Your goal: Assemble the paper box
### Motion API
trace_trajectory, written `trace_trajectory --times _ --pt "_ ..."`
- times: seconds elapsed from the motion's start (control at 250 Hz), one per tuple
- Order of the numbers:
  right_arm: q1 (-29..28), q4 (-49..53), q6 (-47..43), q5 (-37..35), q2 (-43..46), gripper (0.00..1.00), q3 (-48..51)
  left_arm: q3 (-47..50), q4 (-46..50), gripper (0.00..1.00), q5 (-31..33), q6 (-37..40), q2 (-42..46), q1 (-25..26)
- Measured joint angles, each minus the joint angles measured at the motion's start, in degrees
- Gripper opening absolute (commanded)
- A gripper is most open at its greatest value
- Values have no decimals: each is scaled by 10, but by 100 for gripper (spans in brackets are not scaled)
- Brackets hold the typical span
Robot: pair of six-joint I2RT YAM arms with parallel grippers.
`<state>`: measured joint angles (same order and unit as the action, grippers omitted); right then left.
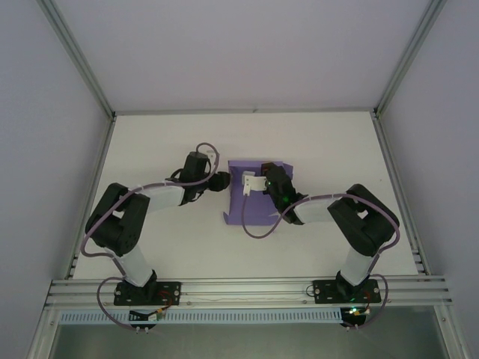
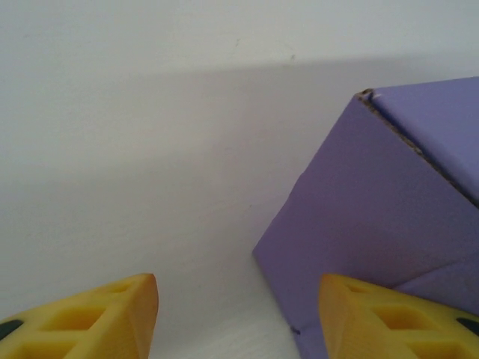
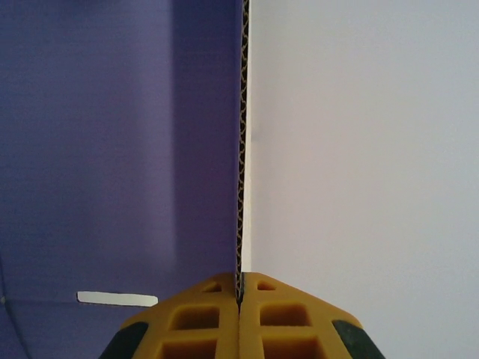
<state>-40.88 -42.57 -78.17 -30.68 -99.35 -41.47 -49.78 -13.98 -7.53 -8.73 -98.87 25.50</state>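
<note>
The lavender paper box [image 1: 254, 211] lies partly folded at the middle of the white table. My right gripper [image 1: 258, 185] reaches over it from the right. Its yellow jaws [image 3: 240, 288] are shut on the upright corrugated edge of a box wall [image 3: 243, 149], with the purple panel [image 3: 112, 149] to the left. My left gripper [image 1: 222, 182] sits at the box's left side. Its yellow fingers [image 2: 238, 288] stand open, with a raised purple corner [image 2: 374, 209] in front of the right finger and bare table in the gap.
The white table [image 1: 172, 247] has white walls at the back and both sides. An aluminium rail [image 1: 239, 288] carrying both arm bases runs along the near edge. Mauve cables loop from each arm.
</note>
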Motion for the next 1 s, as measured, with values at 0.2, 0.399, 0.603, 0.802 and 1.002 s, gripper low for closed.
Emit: trace_trajectory --times 0.2,0.399,0.603,0.802,1.002 --pt "4 55 27 -13 9 0 -18 -7 -38 74 -1 -6 -23 0" --pt "9 108 54 -25 9 0 -44 -39 -45 80 16 -15 -54 5" --pt "11 132 71 -38 9 0 -56 -52 -45 80 47 -41 -64 19" --pt "16 167 99 -39 9 0 -74 -56 -44 81 98 -83 -64 37" --pt "15 188 118 -34 9 0 -84 -56 -51 80 129 -134 -67 63"
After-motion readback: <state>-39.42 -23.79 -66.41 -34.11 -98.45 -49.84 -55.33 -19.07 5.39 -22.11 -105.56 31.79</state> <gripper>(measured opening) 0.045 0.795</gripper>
